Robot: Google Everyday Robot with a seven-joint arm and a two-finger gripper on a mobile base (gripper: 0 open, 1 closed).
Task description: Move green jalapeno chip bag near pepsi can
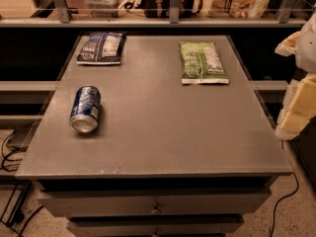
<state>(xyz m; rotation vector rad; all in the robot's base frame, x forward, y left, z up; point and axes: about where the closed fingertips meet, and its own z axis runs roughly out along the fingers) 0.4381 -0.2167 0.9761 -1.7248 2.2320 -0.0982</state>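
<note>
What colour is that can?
The can is blue and white, camera view; gripper at right edge.

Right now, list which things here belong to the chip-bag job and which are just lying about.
For the job: flat light-green crinkly foil chip bag, far right on the grey table; small blue aluminium Pepsi can, on its side, near left; gripper, beyond the table's right edge.
Lying about: dark blue foil chip bag, far left corner.

I count two chip bags: one green jalapeno chip bag [203, 62], one dark blue chip bag [101, 47]. One pepsi can [86, 108]. One table [163, 137], two drawers [123, 204] under top. One gripper [300, 106], at right edge of my view.
</note>
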